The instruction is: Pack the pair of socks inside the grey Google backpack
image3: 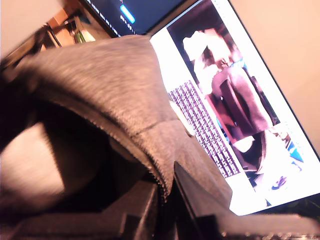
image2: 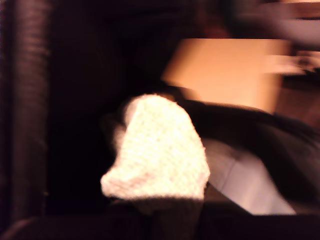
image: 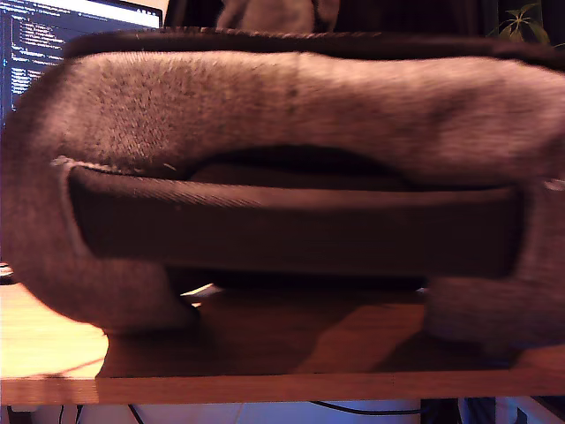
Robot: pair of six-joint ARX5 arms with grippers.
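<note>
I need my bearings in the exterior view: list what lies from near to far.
Near wooden table edge → large grey-brown woven backpack standing on it, its dark fabric handle facing the camera → lit computer screen and green plant leaves behind.

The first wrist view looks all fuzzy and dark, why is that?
First wrist view: motion blur smears the background, and the socks glow overexposed against dark surroundings. Exterior view: the backpack sits close, dim and soft. Second wrist view: its near edge is blurred too.
</note>
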